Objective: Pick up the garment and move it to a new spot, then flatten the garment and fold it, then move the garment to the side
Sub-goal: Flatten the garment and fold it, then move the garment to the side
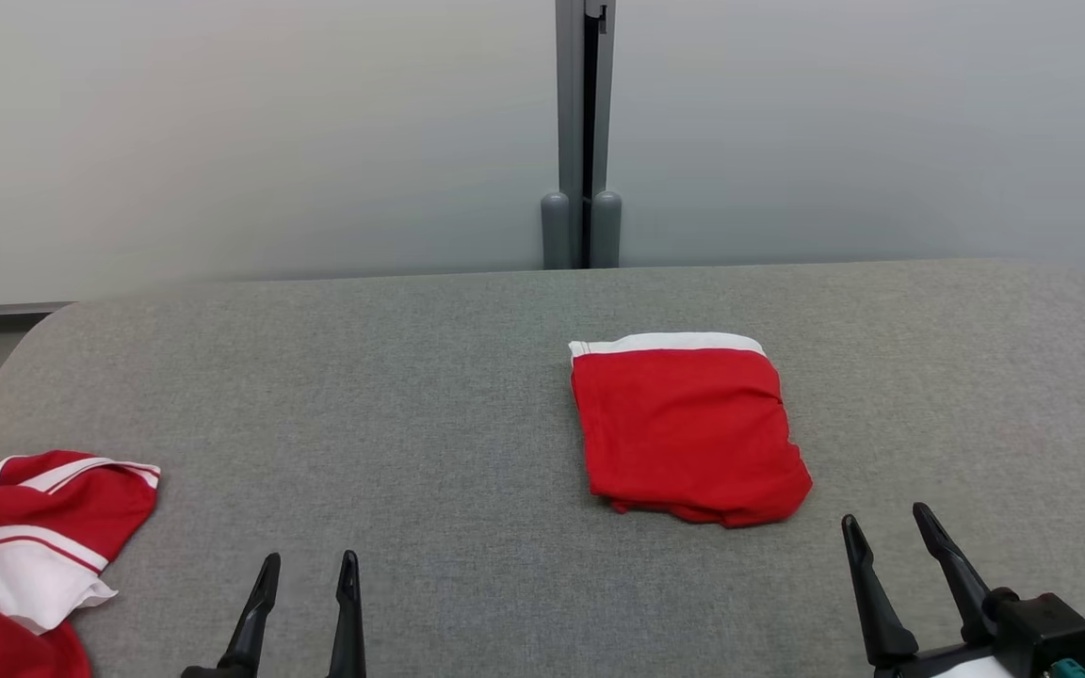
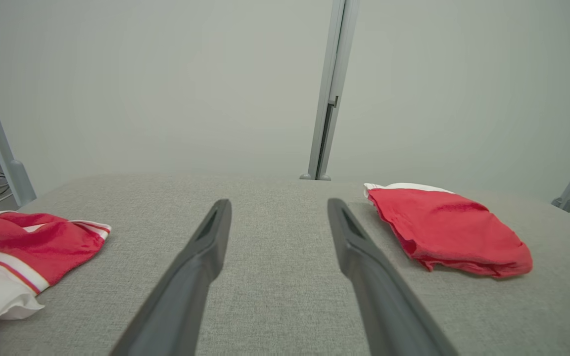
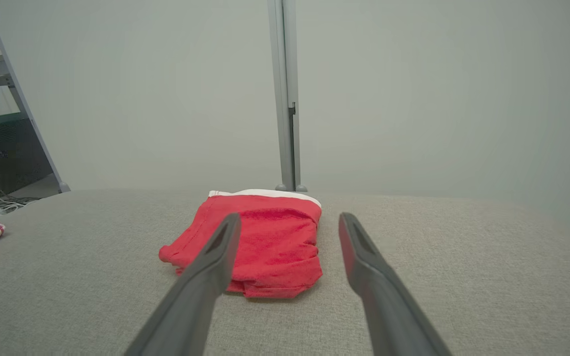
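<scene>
— Grey cloth-covered desk (image 1: 429,377) under a pale wall (image 1: 222,141), with one grey post (image 1: 585,141) at the far centre. And look where the garment (image 1: 688,428) lies: right of centre, a tidy red rectangle with a white band (image 1: 665,343) along its far edge.

— Folded, I'd say. So what's left looks like the shift to the side, unless that spot already counts as the side. Hard to call.

— Grippers?

— Left gripper (image 1: 309,557) sits at the near edge, left of centre, fingers spread wide with nothing between them. Right gripper (image 1: 884,515) is at the near right, also wide and empty, just short of the garment's near right corner and not touching it.

— So it's the right one's job.

— My call, yes. The near edge is the untidy one, where the layers bulge and stagger. Come in low to the desk and bite deep enough to catch every layer, or the top sheet peels away and the fold opens.

— Lift or drag?

— That cloth top looks grippy, so a drag could roll the bottom layer under. Small lift, level carry, set it down flat, and open only once it's resting.

— And the crumpled red-and-white heap (image 1: 34,508) at the near left?

— Well apart. Go right and it's no bother.
</scene>
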You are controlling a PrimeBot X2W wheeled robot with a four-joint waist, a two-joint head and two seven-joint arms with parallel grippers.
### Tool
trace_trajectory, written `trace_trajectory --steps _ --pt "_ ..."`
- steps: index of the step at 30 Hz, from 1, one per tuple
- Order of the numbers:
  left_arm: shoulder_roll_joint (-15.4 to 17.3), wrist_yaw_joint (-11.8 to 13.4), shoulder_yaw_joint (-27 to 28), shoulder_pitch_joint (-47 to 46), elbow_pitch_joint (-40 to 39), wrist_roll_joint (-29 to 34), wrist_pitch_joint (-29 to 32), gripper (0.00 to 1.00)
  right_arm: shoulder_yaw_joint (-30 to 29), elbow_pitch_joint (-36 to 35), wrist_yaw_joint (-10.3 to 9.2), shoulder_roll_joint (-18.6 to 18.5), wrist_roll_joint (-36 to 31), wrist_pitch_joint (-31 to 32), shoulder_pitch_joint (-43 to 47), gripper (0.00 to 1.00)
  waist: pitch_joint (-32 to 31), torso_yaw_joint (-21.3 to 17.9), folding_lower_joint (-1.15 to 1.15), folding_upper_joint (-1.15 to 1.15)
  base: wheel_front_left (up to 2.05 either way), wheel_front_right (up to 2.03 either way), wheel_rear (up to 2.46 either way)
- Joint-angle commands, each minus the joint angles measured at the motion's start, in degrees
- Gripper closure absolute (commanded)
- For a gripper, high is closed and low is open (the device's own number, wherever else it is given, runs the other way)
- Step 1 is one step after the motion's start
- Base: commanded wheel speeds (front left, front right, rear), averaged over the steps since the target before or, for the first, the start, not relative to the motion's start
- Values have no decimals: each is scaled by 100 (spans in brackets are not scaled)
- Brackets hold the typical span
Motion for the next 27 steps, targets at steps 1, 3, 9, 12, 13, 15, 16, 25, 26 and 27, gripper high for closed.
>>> trace_trajectory --steps 1,3,9,12,13,15,16,25,26,27 --pt "20 -21 33 57 -22 50 -1 0 -8 -14 -11 -37 29 -4 53 0 24 67 0 0 0 0 0" --pt "19 -46 34 70 -18 89 -1 0 -14 5 -11 -50 52 -4 84 0 43 144 0 0 0 0 0" --pt "19 -67 -15 88 -96 206 -1 0 -89 17 -11 -61 64 -4 165 0 51 340 0 0 0 0 0" --pt "19 -91 -34 88 -95 238 -1 0 -144 15 -11 -31 37 -4 209 0 43 416 0 0 0 0 0" --pt "19 -89 -41 87 -95 241 -1 0 -161 19 -11 -18 26 -5 221 0 43 439 0 0 0 0 0" --pt "19 -105 -51 85 -109 266 -1 0 -177 44 -11 12 18 -4 249 0 40 476 0 0 0 0 0" --pt "20 -105 -54 83 -116 279 -1 0 -184 52 -11 19 6 -4 252 0 41 491 0 0 0 0 0" --pt "19 -126 -78 61 -153 306 -1 0 -201 82 -11 78 -25 -4 231 0 63 528 0 0 0 0 0" --pt "19 -125 -74 69 -157 312 -1 0 -200 84 -11 82 -33 -4 238 0 70 520 0 0 0 0 0" --pt "19 -126 -72 74 -160 317 -1 0 -196 83 -11 82 -25 -4 242 0 76 515 0 0 0 0 0"
